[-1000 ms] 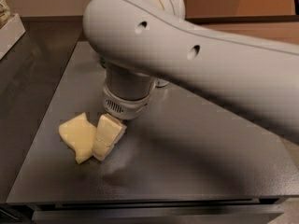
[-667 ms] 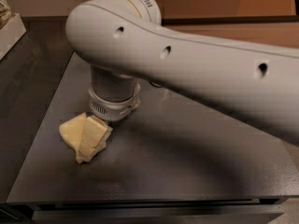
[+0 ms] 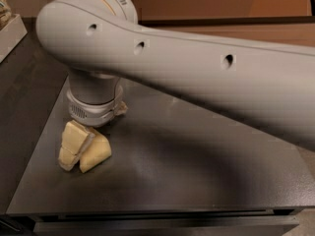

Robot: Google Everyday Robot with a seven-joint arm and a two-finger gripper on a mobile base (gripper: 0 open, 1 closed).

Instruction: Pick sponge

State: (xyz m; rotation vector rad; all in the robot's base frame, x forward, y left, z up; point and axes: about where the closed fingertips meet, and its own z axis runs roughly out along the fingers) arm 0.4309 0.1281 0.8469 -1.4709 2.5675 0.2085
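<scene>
The sponge [image 3: 98, 154] is a pale yellow soft pad lying on the dark grey tabletop [image 3: 187, 181] at the front left. Only a wedge of it shows. The rest is hidden behind the gripper [image 3: 78, 149], whose pale yellow blocky end is down on the table, right against the sponge's left side. The grey-white wrist [image 3: 93, 97] stands straight above it. I cannot tell whether the gripper has hold of the sponge.
The thick grey-white arm [image 3: 206, 73] crosses the view from the right and hides the back of the table. A white box [image 3: 11, 31] stands at the far left. The table's front edge [image 3: 147, 213] is near the sponge.
The arm has swung left and the gripper has moved over the sponge, covering part of it. The sponge has stayed in about the same place.
</scene>
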